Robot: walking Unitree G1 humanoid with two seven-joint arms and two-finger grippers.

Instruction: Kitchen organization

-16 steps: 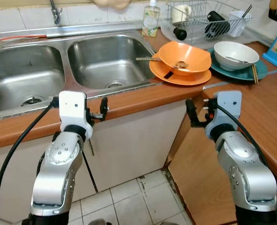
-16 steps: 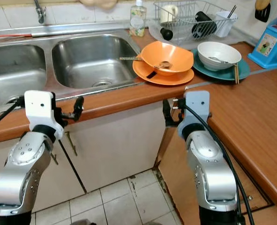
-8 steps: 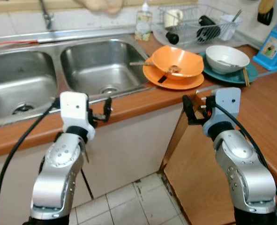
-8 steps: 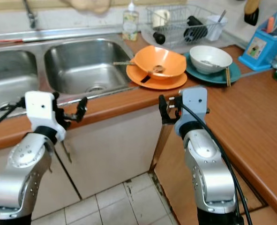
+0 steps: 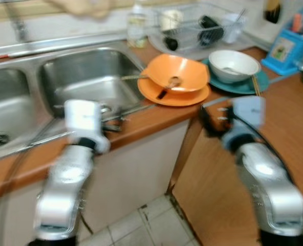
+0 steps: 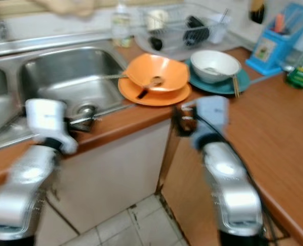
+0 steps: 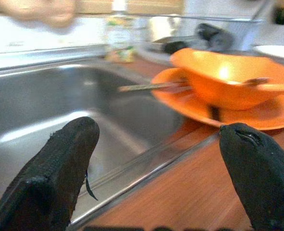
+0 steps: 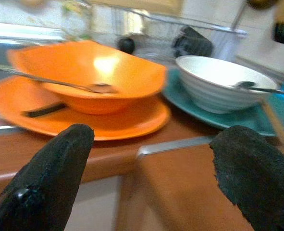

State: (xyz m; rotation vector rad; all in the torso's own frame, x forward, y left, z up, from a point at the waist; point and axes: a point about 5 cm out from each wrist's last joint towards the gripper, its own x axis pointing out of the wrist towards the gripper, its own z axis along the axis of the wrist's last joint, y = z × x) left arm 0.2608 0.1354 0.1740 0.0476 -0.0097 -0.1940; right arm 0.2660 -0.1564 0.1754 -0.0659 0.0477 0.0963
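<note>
both grippers' jaws wide apart, empty; right wrist view shows orange bowl [image 8: 91, 74], white bowl [image 8: 223, 82].

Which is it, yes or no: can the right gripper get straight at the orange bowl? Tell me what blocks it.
Probably yes. The right gripper is open and faces the orange bowl across bare counter edge; nothing stands between.

I see bare wooden counter [image 5: 156, 115] between both grippers and the dishes, so the front edge is passable. Ahead of my right gripper [image 8: 151, 178], fingers spread, the orange bowl [image 8: 91, 72] on its orange plate [image 8: 108, 120] sits in clear reach, the white bowl [image 8: 223, 82] on a teal plate [image 8: 257, 122] beside it. The sink basin [image 7: 60, 101] lies open before my left gripper [image 7: 156, 178]. A dish rack [image 5: 192, 25] crowds the back.
</note>
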